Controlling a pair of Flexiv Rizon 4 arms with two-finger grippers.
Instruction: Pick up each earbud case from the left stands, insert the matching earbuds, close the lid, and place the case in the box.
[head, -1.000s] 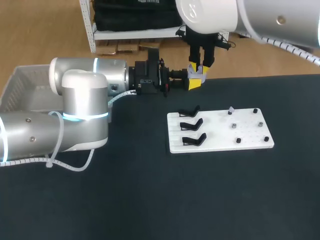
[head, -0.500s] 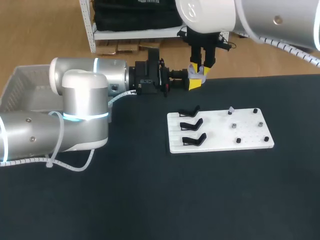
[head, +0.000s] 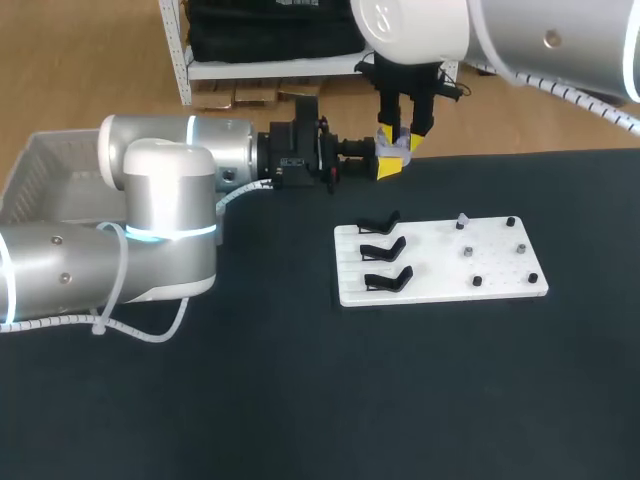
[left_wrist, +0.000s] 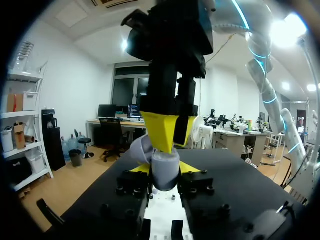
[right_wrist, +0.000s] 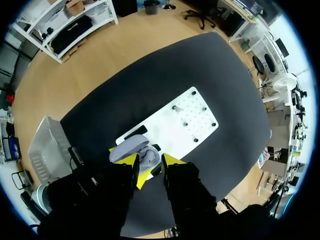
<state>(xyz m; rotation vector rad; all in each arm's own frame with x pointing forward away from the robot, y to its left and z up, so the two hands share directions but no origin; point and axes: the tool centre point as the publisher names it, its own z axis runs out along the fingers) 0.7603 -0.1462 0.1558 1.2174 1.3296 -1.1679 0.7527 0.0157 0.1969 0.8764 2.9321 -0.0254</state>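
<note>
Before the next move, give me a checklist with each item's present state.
1. Earbud case clamped between the left gripper jaws: ok.
2. Lid open: ok.
3. Right gripper directly above the case: ok.
4. Earbud seated in the case: cannot tell, the right gripper hides the inside.
5. No case left on the three stands: ok.
6. Room in the box for the case: ok.
</note>
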